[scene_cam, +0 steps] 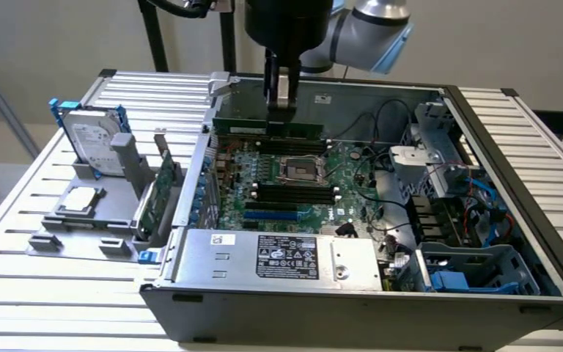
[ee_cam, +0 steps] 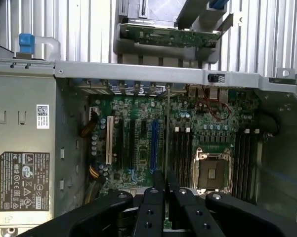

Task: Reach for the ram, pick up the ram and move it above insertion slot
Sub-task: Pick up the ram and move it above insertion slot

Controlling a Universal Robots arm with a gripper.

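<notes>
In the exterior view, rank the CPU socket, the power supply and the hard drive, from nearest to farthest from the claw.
The claw holds the ram over the far edge of the motherboard.
1. CPU socket: mid-board, just in front of the claw.
2. Hard drive: upright outside the case, at the exterior view's left.
3. Power supply: along the case's near wall.

Silver-grey arm (scene_cam: 374,26) with blue joint cap, black end effector (ee_cam: 161,190), black linkages with small, possibly recessed, screws
</notes>
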